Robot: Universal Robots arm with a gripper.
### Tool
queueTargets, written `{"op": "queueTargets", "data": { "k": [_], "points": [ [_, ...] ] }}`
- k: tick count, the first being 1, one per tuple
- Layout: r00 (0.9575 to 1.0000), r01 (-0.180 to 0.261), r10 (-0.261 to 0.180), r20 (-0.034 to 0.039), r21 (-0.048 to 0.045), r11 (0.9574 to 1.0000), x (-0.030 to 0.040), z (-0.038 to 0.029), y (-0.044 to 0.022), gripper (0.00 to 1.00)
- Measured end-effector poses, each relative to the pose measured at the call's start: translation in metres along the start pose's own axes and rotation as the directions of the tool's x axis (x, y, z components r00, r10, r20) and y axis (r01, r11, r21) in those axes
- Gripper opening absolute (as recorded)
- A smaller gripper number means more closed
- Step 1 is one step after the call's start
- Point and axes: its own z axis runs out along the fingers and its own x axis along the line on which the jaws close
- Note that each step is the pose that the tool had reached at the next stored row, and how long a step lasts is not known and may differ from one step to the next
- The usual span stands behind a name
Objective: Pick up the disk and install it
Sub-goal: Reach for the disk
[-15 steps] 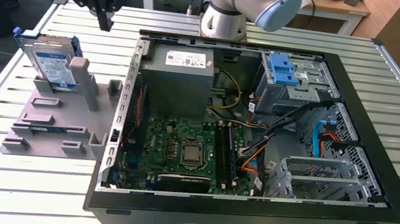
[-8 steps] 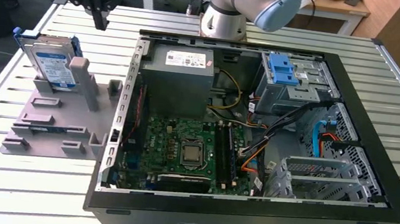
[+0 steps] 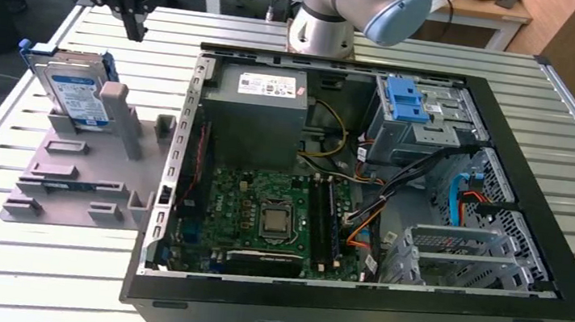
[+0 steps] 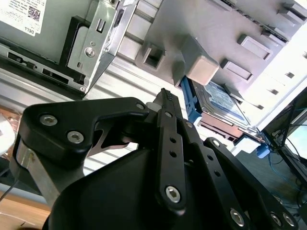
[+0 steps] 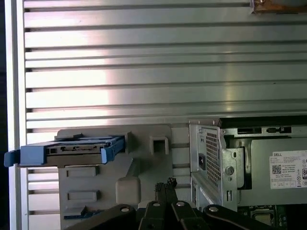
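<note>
The disk (image 3: 76,95) stands on edge in a grey holder (image 3: 92,163) on the slatted table, at the exterior view's left. Its blue-and-white label faces the front and a blue frame runs round its edges. My gripper (image 3: 134,31) hangs above and behind the disk, apart from it, fingers shut together with nothing between them. In the second wrist view the closed fingertips (image 4: 165,94) point toward the disk (image 4: 221,103) lying past the grey holder (image 4: 216,28). The first wrist view shows the disk (image 5: 76,148) edge-on, off to one side of the gripper (image 5: 169,183).
An open computer case (image 3: 543,198) fills the table's middle and right. Inside are a grey power supply (image 3: 256,97), a drive cage with a blue latch (image 3: 408,102), the motherboard (image 3: 260,207) and loose cables. The arm's base (image 3: 318,30) stands behind the case.
</note>
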Motion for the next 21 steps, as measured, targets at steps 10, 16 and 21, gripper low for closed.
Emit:
{"op": "queueTargets", "data": {
  "k": [10,16,21],
  "points": [
    [1.0,0.0,0.0,0.0001,0.0,1.0,0.0112,0.0005,-0.0002,0.11],
    [1.0,0.0,0.0,0.0,0.0,1.0,0.0114,0.0005,-0.0002,0.11],
    [0.9998,0.019,-0.019,-0.0006,-0.0003,0.9998,0.013,0.0005,-0.0003,0.11]
  ]
}}
